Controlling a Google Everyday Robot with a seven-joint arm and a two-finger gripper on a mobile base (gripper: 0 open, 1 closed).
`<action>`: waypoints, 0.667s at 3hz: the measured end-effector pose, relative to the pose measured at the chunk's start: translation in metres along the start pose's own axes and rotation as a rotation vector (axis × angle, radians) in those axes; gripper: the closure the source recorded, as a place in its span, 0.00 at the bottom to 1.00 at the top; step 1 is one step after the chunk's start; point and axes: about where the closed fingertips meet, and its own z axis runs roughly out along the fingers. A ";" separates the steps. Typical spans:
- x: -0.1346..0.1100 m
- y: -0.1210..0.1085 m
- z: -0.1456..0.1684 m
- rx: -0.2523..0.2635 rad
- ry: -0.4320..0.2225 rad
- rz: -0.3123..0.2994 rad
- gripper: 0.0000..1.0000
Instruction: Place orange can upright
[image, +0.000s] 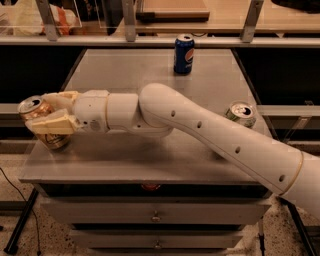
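Note:
The orange can (39, 114) is a shiny copper-orange drink can with a silver top. It stands slightly tilted at the front left corner of the grey table (150, 155). Its base is at or just above the table top. My gripper (50, 111) is at the far left, reaching in from the right, with its tan fingers (52, 122) open around the can's middle. The lower part of the can shows below the fingers.
A blue Pepsi can (183, 54) stands upright at the table's back centre. A white-and-green can (240, 113) stands at the right edge, partly behind my arm. The orange can is close to the table's left and front edges. Drawers sit below the table top.

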 end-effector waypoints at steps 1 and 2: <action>-0.001 0.000 0.000 0.000 0.009 0.000 0.36; -0.004 -0.001 0.000 0.000 0.022 -0.005 0.13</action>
